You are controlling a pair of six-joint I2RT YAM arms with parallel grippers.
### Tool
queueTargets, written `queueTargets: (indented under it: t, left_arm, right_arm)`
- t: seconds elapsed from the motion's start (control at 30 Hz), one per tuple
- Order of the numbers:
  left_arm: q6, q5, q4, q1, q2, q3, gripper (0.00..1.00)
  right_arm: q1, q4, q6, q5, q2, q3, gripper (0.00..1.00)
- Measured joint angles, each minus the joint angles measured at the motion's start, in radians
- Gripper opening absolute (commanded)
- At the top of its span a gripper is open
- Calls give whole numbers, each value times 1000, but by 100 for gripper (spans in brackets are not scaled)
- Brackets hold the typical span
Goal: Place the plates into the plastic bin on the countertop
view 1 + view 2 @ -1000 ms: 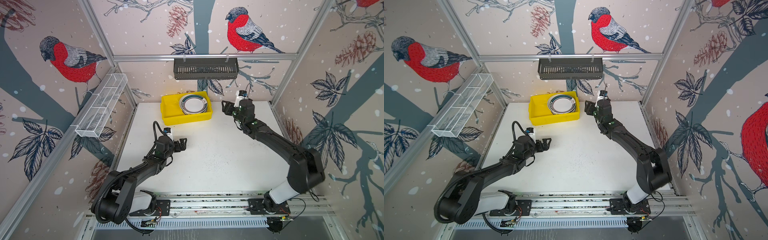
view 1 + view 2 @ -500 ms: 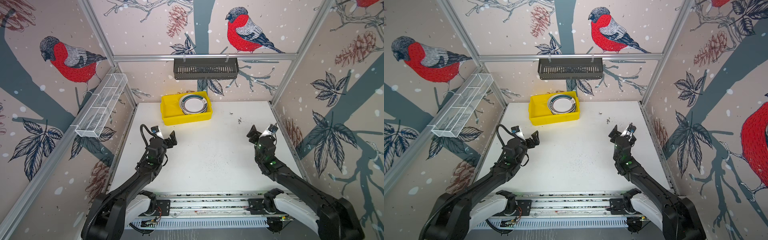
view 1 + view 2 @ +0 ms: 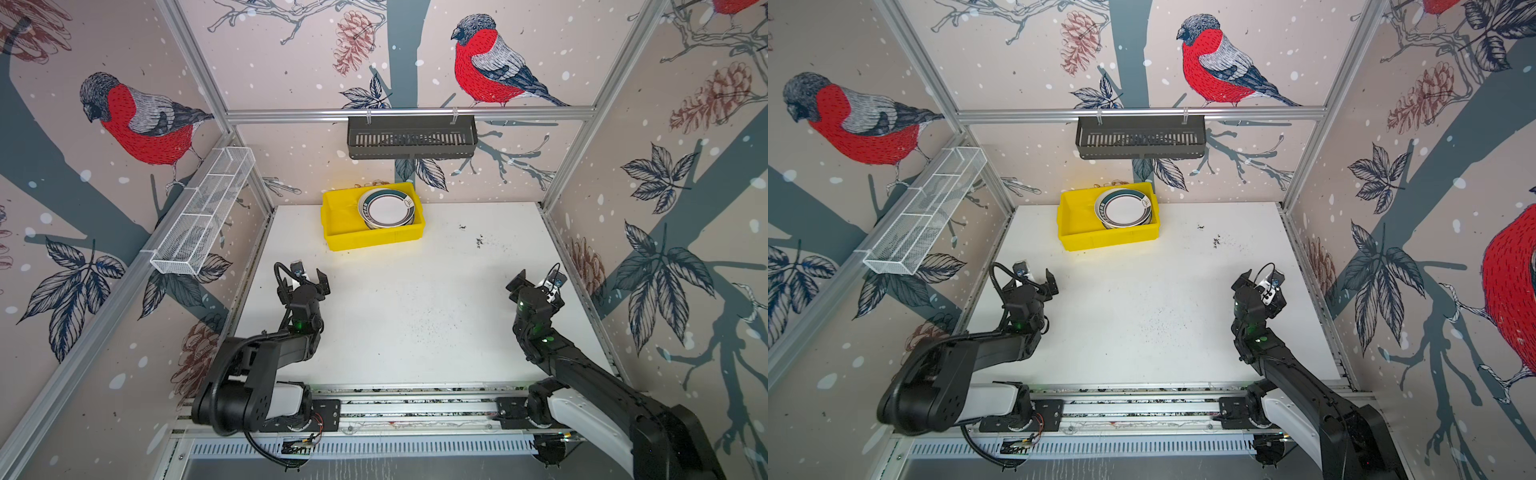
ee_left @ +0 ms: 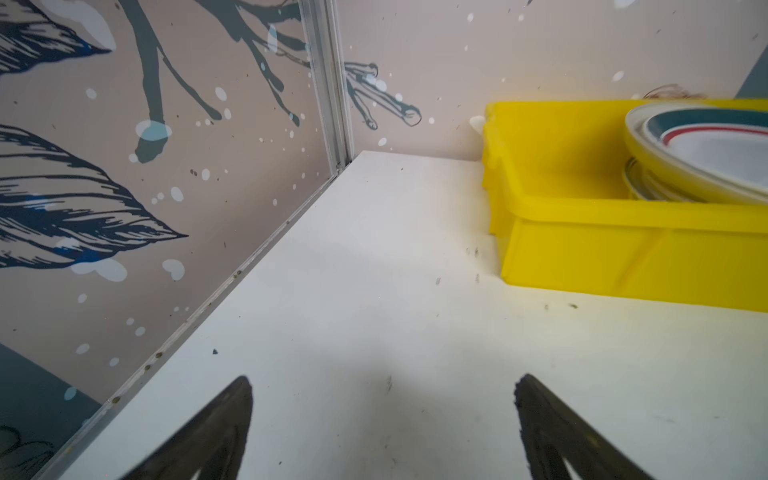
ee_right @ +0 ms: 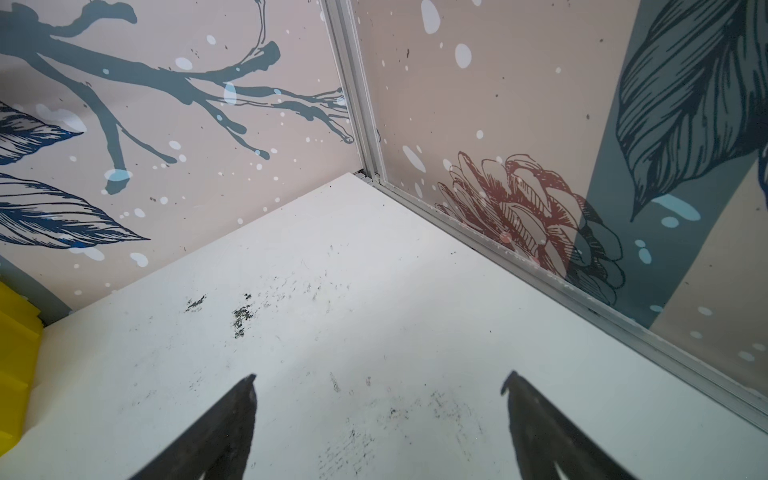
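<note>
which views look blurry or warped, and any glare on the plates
Both top views: sharp, evenly lit, wide-angle, corner posts splay outward; no harsh glare on the plates. Left wrist view: left claw tips dark and soft. Right wrist view: right claw tips soft, countertop specks crisper.

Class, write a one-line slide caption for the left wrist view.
Open left gripper hovers over the white countertop, facing the yellow plastic bin with stacked plates.

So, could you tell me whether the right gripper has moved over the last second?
Yes. The right gripper has drawn back from beside the plastic bin toward the near right edge of the countertop.
</note>
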Motion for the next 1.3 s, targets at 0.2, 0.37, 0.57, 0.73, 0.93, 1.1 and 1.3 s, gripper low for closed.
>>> queueTargets:
  t: [0.2,0.37,0.57,0.73,0.93,1.1,1.3]
  left_arm:
    - [21,43,160,19,89,-19,97]
    - [23,85,220,26,143,-28,97]
    - [43,112,291,10,156,-39,97]
    - [49,71,312,3,161,-40,98]
    - [49,44,314,0,162,-40,97]
    - [49,41,315,0,162,-40,98]
    - [49,40,317,0,162,-40,98]
  right_arm:
    - [16,29,-15,-5,67,18,96]
    - [51,57,-44,4,112,41,96]
    - [45,158,-113,65,40,-41,99]
    - [-17,283,-173,95,16,-127,99]
    - [-110,351,-174,42,116,-112,99]
    - [-156,402,-182,11,244,-58,99]
    - [-193,431,-197,-15,388,-4,99]
